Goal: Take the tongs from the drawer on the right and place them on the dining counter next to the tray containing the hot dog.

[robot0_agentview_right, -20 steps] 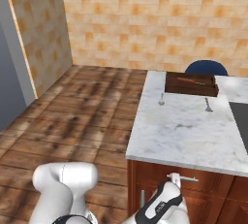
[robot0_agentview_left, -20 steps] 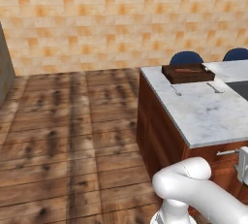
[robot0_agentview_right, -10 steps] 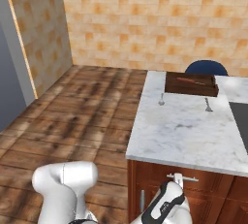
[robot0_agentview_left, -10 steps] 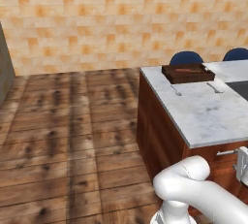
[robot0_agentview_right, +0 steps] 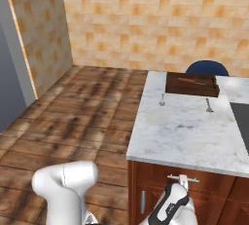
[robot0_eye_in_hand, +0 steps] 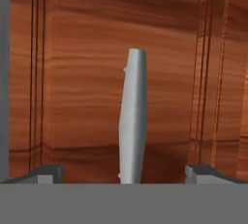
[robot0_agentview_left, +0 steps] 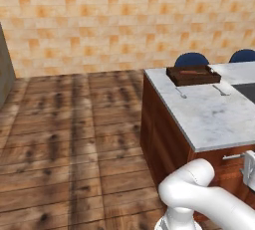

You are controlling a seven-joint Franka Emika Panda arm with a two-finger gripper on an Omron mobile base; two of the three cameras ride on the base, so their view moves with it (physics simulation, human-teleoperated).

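The drawer (robot0_eye_in_hand: pixel 87 82) is shut, its reddish-brown front close before the hand. Its silver bar handle (robot0_eye_in_hand: pixel 133 116) stands between my open gripper (robot0_eye_in_hand: pixel 123 174), whose fingertips (robot0_eye_in_hand: pixel 46 173) sit wide on either side without touching it. In the right base view the gripper (robot0_agentview_right: pixel 180 189) is just below the handle (robot0_agentview_right: pixel 182 178), under the dining counter (robot0_agentview_right: pixel 189 136). The dark brown tray (robot0_agentview_right: pixel 192 90) with the hot dog (robot0_agentview_right: pixel 193 80) sits at the counter's far end; the tray (robot0_agentview_left: pixel 193 79) shows in the left base view too. The tongs are hidden.
Two small silver utensils (robot0_agentview_right: pixel 162 101) (robot0_agentview_right: pixel 208 105) lie on the marble in front of the tray. Blue stools (robot0_agentview_left: pixel 191 58) (robot0_agentview_left: pixel 244 55) stand behind the counter. A dark stovetop (robot0_agentview_left: pixel 246 90) is at the right. Wooden floor (robot0_agentview_left: pixel 69 139) spreads to the left.
The hand has edged slightly to the right at the drawer handle. The jaws have stayed wide and nothing else has moved.
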